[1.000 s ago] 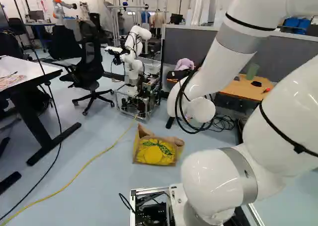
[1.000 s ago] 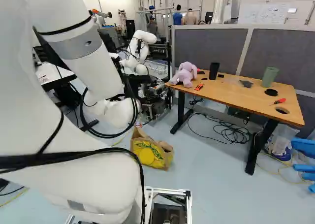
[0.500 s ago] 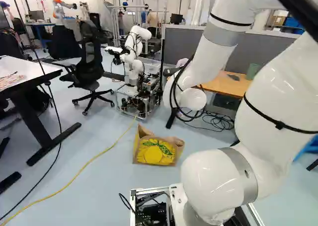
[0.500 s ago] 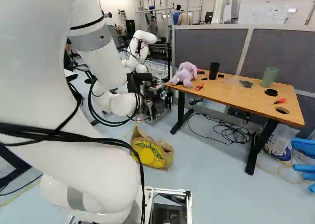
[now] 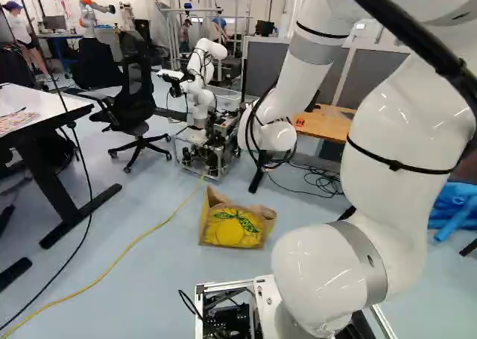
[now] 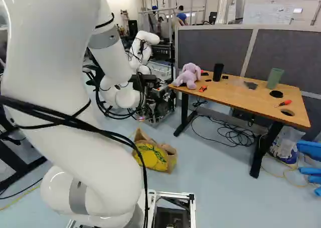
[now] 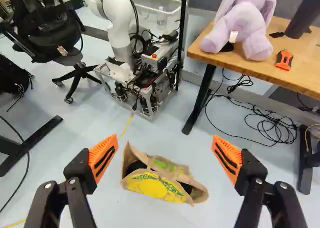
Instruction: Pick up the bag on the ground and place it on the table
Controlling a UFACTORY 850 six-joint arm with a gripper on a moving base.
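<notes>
A grey partition [image 6: 286,57] runs along the back of the right base view. In the left base view the white arm [image 5: 402,138] rises at the right, its upper part reaching forward over the floor. The wooden table [image 6: 241,93] stands in front of the partition, right of the bag in the right base view. At the left of the left base view is a white table [image 5: 45,104]. Another robot [image 5: 200,100], white on a wheeled frame, stands beyond the bag, with a black office chair [image 5: 133,78] near it.

The paper bag [image 5: 235,227] sits on the floor between the arm's base and the other robot, well apart from the wooden table's near leg. Its top is crumpled and open, and its yellow side faces the base. In the wrist view the gripper [image 7: 165,143] has its fingers spread wide apart with nothing held; the bag shows between and under them, touching neither.

A purple stuffed toy [image 6: 188,76] sits on the wooden table's left end in the right base view, with a black cup [image 6: 217,71] beside it and a green cup [image 6: 274,78] farther right. A small orange tool [image 7: 284,60] lies near the toy. A thin yellow cable [image 5: 141,238] crosses the floor beside the bag.
</notes>
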